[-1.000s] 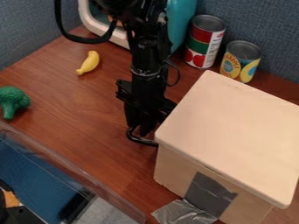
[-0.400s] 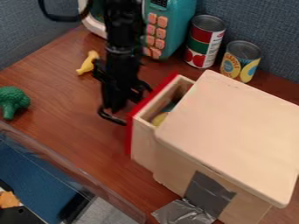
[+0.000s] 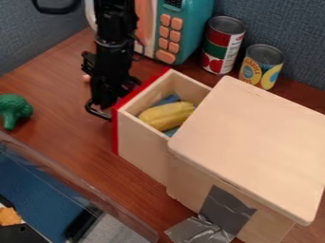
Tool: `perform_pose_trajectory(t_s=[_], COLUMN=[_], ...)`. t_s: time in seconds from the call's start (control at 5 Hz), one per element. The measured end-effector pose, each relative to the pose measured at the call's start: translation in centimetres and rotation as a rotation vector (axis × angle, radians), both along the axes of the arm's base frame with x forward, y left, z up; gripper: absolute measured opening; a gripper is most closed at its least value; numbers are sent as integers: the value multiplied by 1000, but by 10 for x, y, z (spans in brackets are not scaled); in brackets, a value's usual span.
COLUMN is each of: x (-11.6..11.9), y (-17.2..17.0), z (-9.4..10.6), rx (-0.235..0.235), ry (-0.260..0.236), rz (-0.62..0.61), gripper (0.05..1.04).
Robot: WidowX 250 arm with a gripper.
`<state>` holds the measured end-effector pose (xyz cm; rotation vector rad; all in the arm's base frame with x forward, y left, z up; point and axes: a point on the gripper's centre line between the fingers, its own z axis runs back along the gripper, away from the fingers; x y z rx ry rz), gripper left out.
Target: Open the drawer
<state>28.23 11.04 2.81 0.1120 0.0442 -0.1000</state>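
Camera view: the red-fronted pale wooden drawer [image 3: 143, 148] is projecting from its pale wooden cabinet [image 3: 254, 137], between the brown worktop's [image 3: 57, 128] front and back edges. Opening is apparently nearing completion; release is likely becoming due. The black gripper [image 3: 105, 105] is adjoining the curved black handle [image 3: 96, 113]; whether it is gripping, I cannot tell.

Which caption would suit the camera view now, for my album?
A black robot gripper at the red front of an open wooden drawer, a yellow toy inside.
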Motion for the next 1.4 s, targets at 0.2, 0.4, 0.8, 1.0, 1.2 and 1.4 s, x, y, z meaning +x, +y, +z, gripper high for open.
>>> perform_pose_trajectory(t_s=[0.2,0.4,0.8,1.0,1.2,1.4], x=[-4,-11,-22,-26,-25,-19], y=[4,9,12,17,21,21], z=[0,0,6,9,14,39], rx=[6,5,3,-1,-7,-18], ry=[16,28,40,50,32,-29], rz=[5,25,23,-14,-11,-3], gripper=[150,150,196,443,758,993])
